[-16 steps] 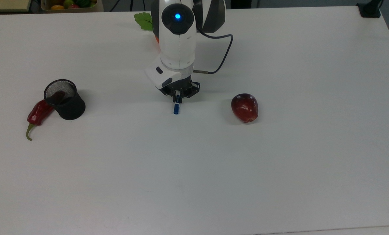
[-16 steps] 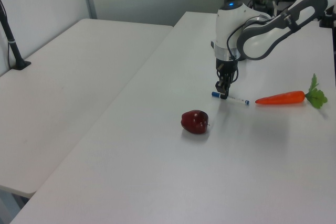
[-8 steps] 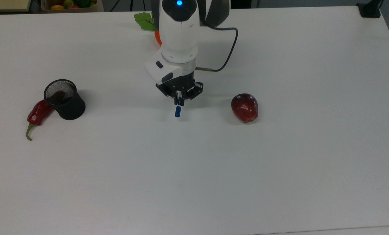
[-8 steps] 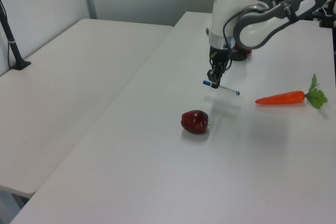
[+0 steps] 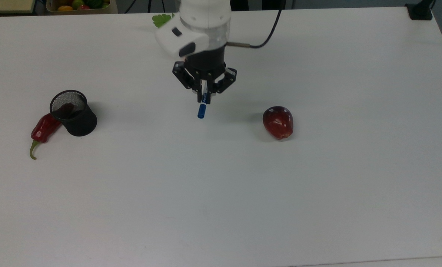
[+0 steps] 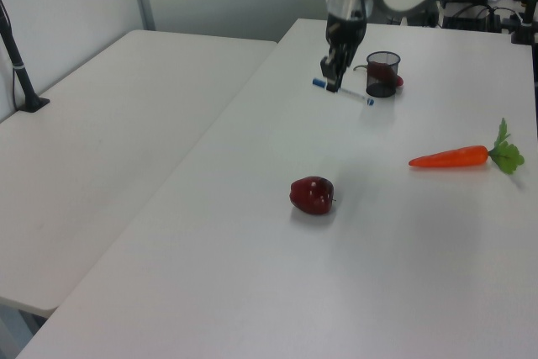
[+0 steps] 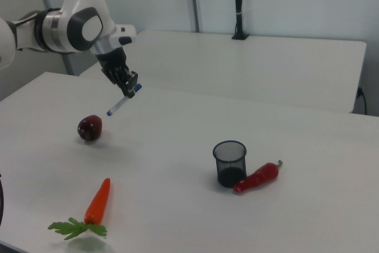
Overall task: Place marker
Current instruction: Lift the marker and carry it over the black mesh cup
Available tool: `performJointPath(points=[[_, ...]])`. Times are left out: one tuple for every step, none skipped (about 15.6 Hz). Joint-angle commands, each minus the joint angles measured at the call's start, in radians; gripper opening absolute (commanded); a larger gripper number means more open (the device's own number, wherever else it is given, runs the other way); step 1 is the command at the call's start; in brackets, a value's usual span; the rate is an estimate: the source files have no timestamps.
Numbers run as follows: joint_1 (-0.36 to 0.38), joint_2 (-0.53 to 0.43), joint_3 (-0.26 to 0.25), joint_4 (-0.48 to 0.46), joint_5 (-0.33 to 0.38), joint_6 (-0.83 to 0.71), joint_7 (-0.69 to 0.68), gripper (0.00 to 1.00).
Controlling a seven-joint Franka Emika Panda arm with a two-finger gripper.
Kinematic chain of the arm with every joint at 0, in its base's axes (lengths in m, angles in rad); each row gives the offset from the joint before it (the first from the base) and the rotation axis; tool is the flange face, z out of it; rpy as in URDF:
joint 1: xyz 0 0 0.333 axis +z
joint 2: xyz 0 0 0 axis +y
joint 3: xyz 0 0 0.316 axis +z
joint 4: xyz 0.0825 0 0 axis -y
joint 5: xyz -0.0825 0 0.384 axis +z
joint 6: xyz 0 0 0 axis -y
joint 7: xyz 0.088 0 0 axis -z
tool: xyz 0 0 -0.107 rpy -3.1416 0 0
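The white surface (image 5: pixel 317 193) carries everything here, and above it the white arm (image 7: pixel 71 25) reaches in from the far edge in the top view. Its black tool (image 5: pixel 204 97) points down and is clamped on the marker (image 5: pixel 202 109), pinching it near the blue-capped end, so that the white barrel slants away and downward in the right view (image 7: pixel 121 103). The marker hangs in the air, clear of the surface (the left view shows it well above the tabletop, in line with the cup behind it) (image 6: pixel 343 93). In the top view the marker sits between the cup and the apple, nearer the far edge than the near one. The orange carrot (image 7: pixel 98 201) with green leaves lies near the right view's near edge, and in the left view it lies toward the right edge (image 6: pixel 450 157); its leaves peep out beside the arm in the top view. The black mesh cup (image 5: pixel 73 113) stands upright toward the top view's left edge. A dark red apple (image 5: pixel 278 122) rests to the top view's right of the tool, well apart from it. A red chilli pepper (image 5: pixel 43 129) with a green stem lies touching the cup's base on the side facing the top view's left edge. A second white table stands beyond (image 7: pixel 284 66).
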Motion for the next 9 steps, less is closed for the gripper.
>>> performJointPath(points=[[-0.035, -0.040, -0.023, 0.003, -0.041, -0.015, 0.007, 0.13], [-0.053, -0.042, -0.023, 0.009, -0.067, -0.009, 0.007, 0.13], [-0.073, -0.046, -0.023, 0.012, -0.087, -0.002, 0.007, 0.13], [-0.096, -0.046, -0.023, 0.009, -0.107, 0.009, 0.007, 0.13], [-0.121, -0.046, -0.022, 0.007, -0.127, 0.034, 0.007, 0.13], [-0.149, -0.045, -0.022, 0.004, -0.138, 0.070, 0.007, 0.13], [-0.170, -0.042, -0.023, -0.002, -0.147, 0.110, 0.007, 0.13], [-0.198, -0.042, -0.022, -0.013, -0.158, 0.153, 0.007, 0.13], [-0.224, -0.040, -0.023, -0.023, -0.166, 0.196, 0.007, 0.13]])
